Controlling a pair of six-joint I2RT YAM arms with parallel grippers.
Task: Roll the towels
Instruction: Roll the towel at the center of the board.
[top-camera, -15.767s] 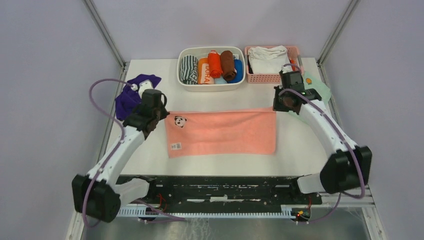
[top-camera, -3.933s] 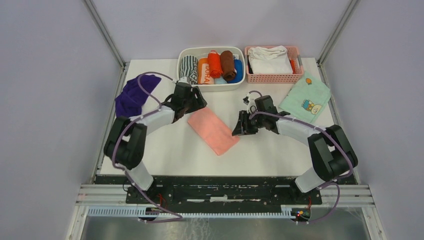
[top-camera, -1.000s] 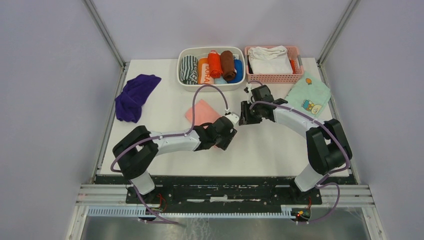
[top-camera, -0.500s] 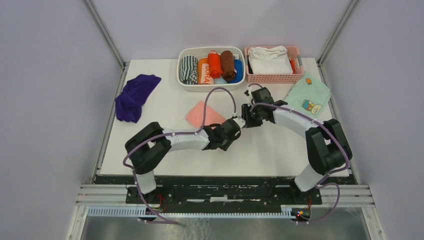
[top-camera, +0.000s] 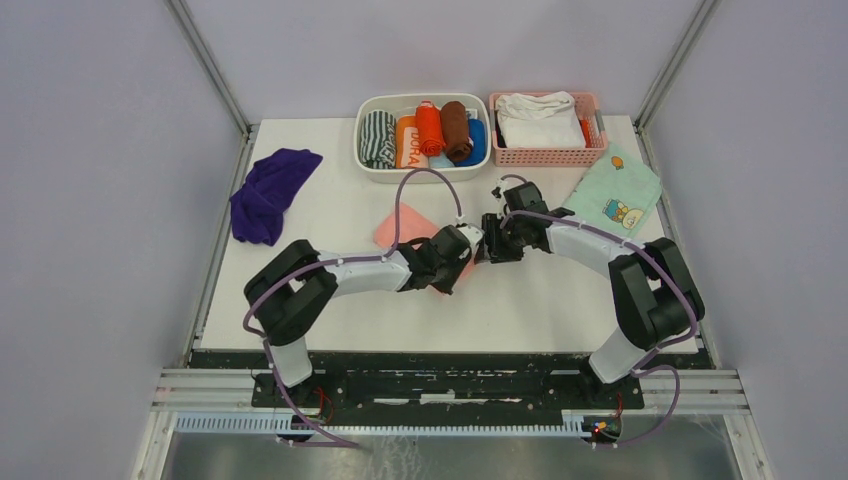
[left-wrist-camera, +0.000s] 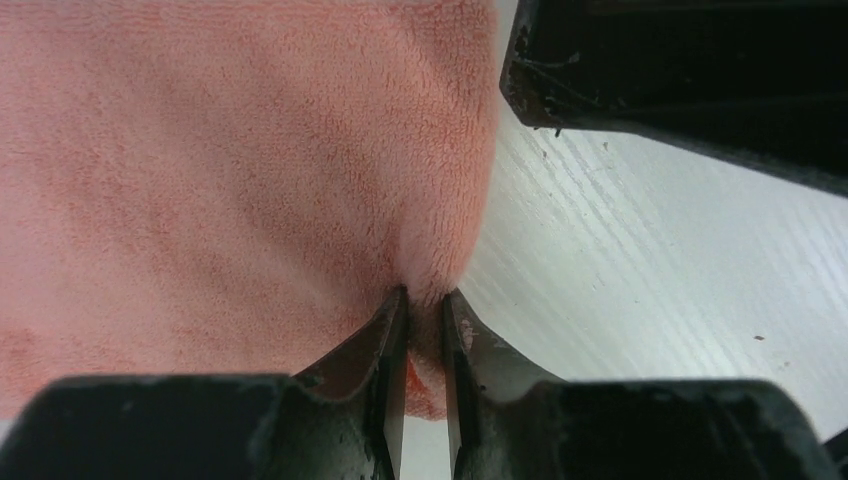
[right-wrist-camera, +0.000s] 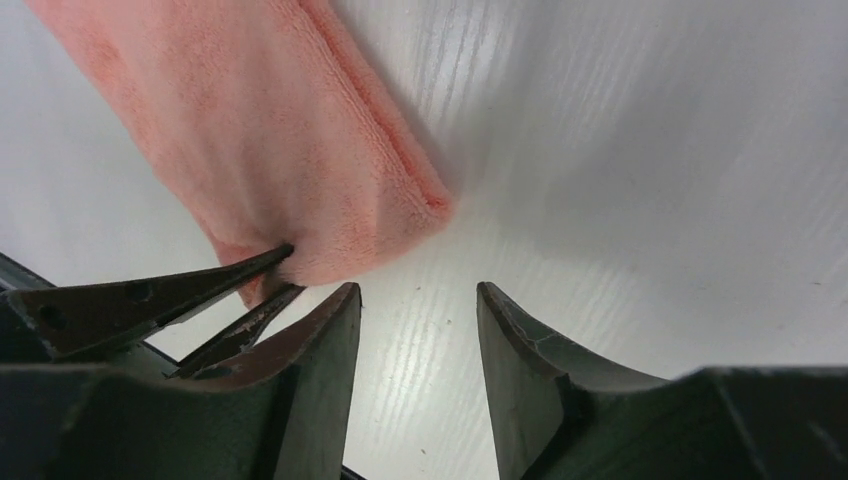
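The salmon-pink towel lies folded into a narrow strip at the table's middle, its right end under my left wrist. My left gripper is shut on that end; in the left wrist view the two fingers pinch a fold of the pink towel at its edge, left gripper. My right gripper stands right beside it, open over bare table, right gripper, with the pink towel just to its left. The purple towel lies crumpled at the far left.
A white basket holding several rolled towels stands at the back centre. Next to it is a pink basket with a folded white cloth. A mint-green printed cloth lies at the right.
My left gripper has moved up to the pink towel's right end and closed on it. The right gripper has opened wider and shifted slightly toward the left one.
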